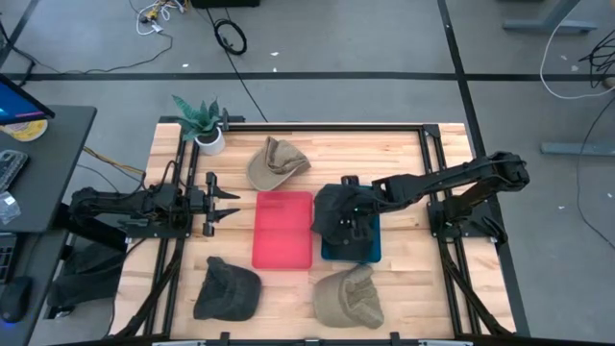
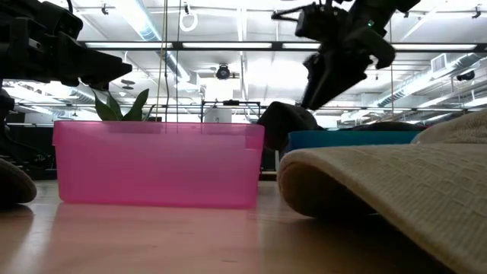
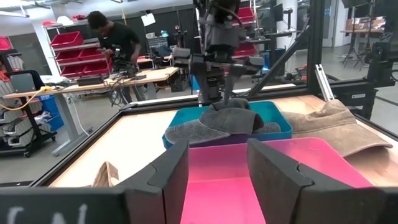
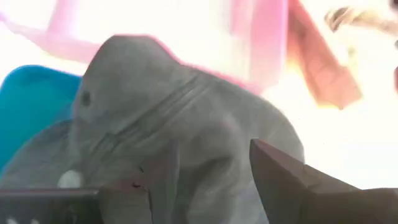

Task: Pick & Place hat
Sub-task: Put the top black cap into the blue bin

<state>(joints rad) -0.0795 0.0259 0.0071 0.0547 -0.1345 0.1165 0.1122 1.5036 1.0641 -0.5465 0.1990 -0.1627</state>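
a robotics lab or workshop: concrete floor with loose cables [image 1: 229,37], workbenches [image 3: 93,84], shelves of red bins [image 3: 69,50], a person [image 3: 115,40] busy behind.

The pink bin [image 1: 283,229] lies open from above, just beside the blue bin [image 1: 370,252], where a dark hat [image 1: 338,213] fills the space under the right gripper [image 1: 354,223]. The near table [image 1: 288,288] holds two hats — a dark one [image 1: 227,288] and a tan one [image 1: 348,296] — with bare wood between them. Far side: a plant [image 1: 202,123] and another tan hat [image 1: 275,161] (close together). The left gripper [image 1: 231,204] hangs beside the pink bin.
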